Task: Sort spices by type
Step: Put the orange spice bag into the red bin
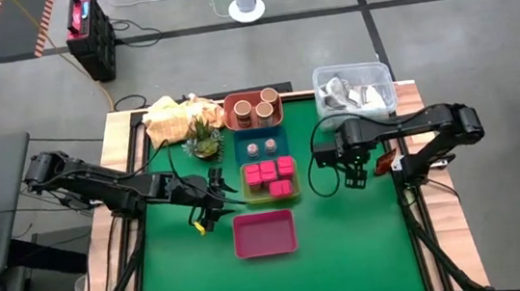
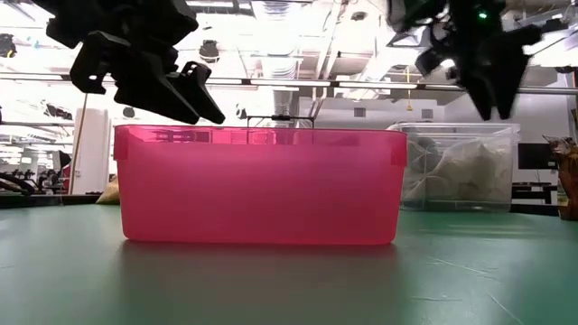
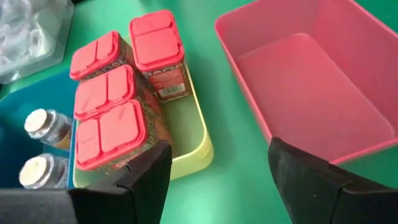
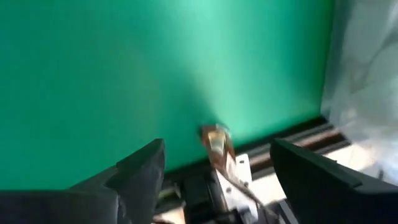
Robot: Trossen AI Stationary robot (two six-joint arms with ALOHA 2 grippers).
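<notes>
Several pink-red cube packets (image 1: 271, 176) (image 3: 118, 93) stand in the yellow-green tray (image 1: 251, 198). Three round tan-lidded jars (image 1: 256, 105) sit in the orange tray (image 1: 279, 117), and two tiny pale-topped jars (image 1: 260, 148) (image 3: 40, 146) in the blue tray (image 1: 243, 142). The pink tray (image 1: 265, 234) (image 2: 257, 185) holds nothing. A small red-orange piece (image 1: 387, 161) (image 4: 215, 142) lies at the table's right edge. My left gripper (image 1: 210, 207) (image 3: 217, 180) hovers open just left of the yellow-green tray. My right gripper (image 1: 355, 172) (image 4: 217, 180) hangs open over bare green mat, left of the red-orange piece.
A clear plastic tub (image 1: 354, 89) (image 2: 456, 171) with silvery wrappers sits at the far right corner. A yellow crumpled cloth (image 1: 170, 118) and a small potted plant (image 1: 204, 142) lie far left. Green mat (image 1: 348, 243) lies bare around the pink tray.
</notes>
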